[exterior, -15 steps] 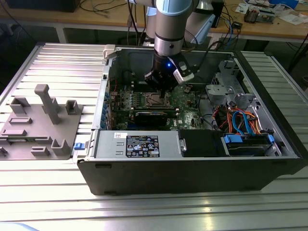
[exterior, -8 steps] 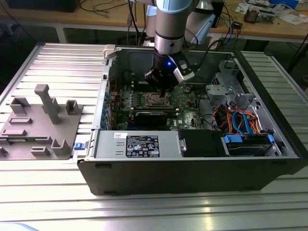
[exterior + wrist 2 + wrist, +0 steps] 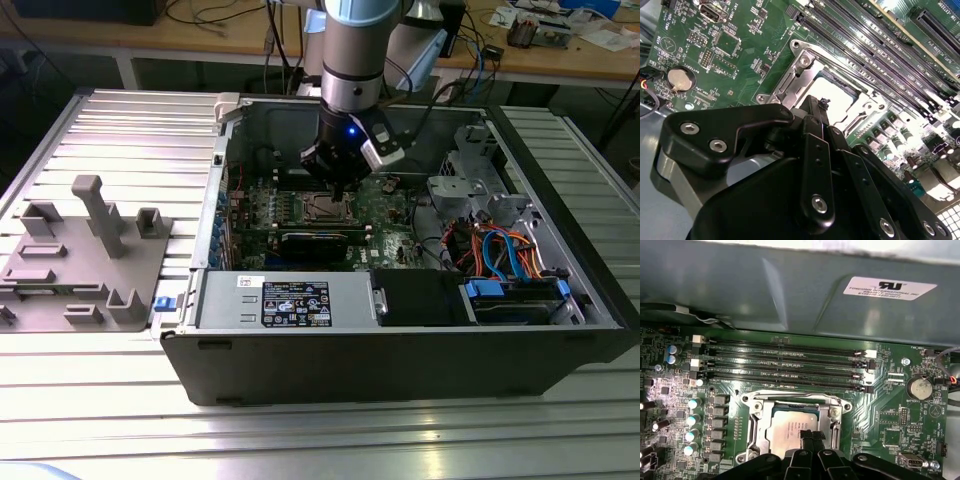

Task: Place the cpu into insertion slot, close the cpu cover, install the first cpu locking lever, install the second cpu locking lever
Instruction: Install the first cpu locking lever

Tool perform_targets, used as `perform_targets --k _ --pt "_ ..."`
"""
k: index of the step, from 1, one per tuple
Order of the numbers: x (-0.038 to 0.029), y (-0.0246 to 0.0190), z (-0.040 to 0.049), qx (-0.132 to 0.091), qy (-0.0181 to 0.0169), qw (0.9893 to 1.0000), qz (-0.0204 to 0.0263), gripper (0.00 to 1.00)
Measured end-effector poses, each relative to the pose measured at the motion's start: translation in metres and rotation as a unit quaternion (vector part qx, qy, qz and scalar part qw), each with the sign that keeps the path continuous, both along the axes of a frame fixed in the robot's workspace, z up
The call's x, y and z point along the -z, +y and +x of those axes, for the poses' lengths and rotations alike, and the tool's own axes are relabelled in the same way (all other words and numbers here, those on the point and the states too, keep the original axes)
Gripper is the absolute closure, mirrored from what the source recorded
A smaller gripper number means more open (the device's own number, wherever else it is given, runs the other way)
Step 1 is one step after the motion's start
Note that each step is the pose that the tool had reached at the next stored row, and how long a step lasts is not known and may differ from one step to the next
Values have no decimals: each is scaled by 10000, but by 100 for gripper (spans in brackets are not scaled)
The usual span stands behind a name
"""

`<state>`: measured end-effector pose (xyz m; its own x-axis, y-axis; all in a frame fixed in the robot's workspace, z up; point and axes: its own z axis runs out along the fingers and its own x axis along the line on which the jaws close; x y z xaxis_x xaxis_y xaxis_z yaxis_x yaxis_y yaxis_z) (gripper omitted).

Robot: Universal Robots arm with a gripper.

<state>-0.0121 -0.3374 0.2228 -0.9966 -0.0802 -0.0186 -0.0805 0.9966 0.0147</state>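
Note:
The cpu [image 3: 789, 429] lies flat in the insertion slot [image 3: 326, 208] of the green motherboard, its silver top [image 3: 840, 97] showing. The cpu cover [image 3: 754, 427] is down around it as a metal frame [image 3: 799, 75], and the chip shows through its window. A thin lever wire [image 3: 790, 398] runs along the frame's edge beside the memory slots. My gripper [image 3: 338, 188] hangs straight over the socket inside the open case. Its black fingertips [image 3: 811, 436] stand close together just above the chip's edge, shut with nothing visible between them [image 3: 819, 104].
Long black memory slots [image 3: 785, 365] run beside the socket, with the case wall [image 3: 790, 285] behind them. A coin battery [image 3: 918, 388] sits on the board. The power supply [image 3: 285, 300], a drive cage with cables [image 3: 500, 250] and a grey fixture [image 3: 80, 260] surround the area.

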Motion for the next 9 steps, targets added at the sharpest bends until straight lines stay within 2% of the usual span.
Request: perform_targets --k 9 --pt "-38 -1 0 0 0 10000 1 89"
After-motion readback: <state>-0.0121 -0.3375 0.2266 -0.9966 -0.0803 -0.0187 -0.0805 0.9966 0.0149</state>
